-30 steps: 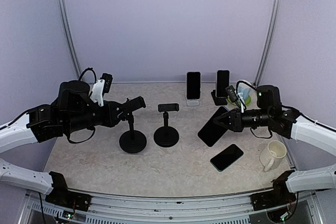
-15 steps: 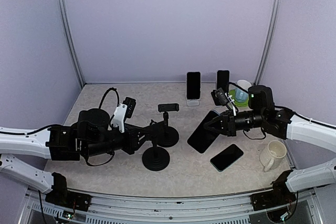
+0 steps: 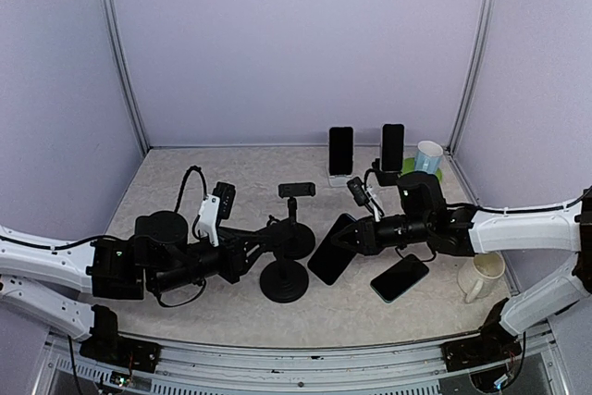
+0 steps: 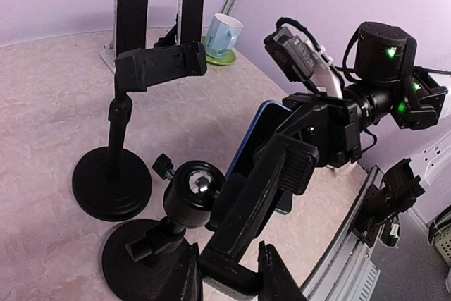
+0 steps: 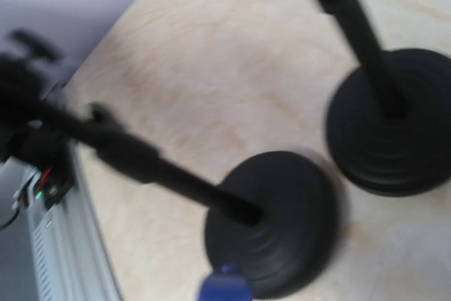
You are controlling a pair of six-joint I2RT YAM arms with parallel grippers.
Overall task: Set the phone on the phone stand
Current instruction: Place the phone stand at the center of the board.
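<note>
Seen from above, two robot arms reached toward each other over a pale marbled worktop [image 3: 176,193]. The left pincer [image 4: 229,276] was clamped on the black phone stand [image 3: 284,281], its fingers [image 4: 275,281] closed on either side of the lower end of the stand's cradle. The stand's round base sat on the worktop near the front centre, and its cradle was tipped toward the right arm.

The right pincer [image 3: 354,238] was closed on the phone [image 3: 330,250], gripping its right-hand edge. The phone, dark-screened with a blue rim, was held tilted in the air just right of the gripped stand. In the left wrist view it sat directly behind the cradle. Whether the two touched could not be told. It was not yet seated in the cradle. The right wrist view was blurred and showed the poles and round bases of two stands and a sliver of blue at the bottom edge.

A second stand [image 4: 113,182] stood upright just behind the gripped one, its cradle empty. A spare phone [image 3: 400,277] lay flat on the worktop to the right, with a cream mug [image 3: 481,275] beyond it. At the back, two more phones [image 3: 340,150] [image 3: 392,146] stood upright in small holders, beside a light blue cup [image 3: 427,156].
</note>
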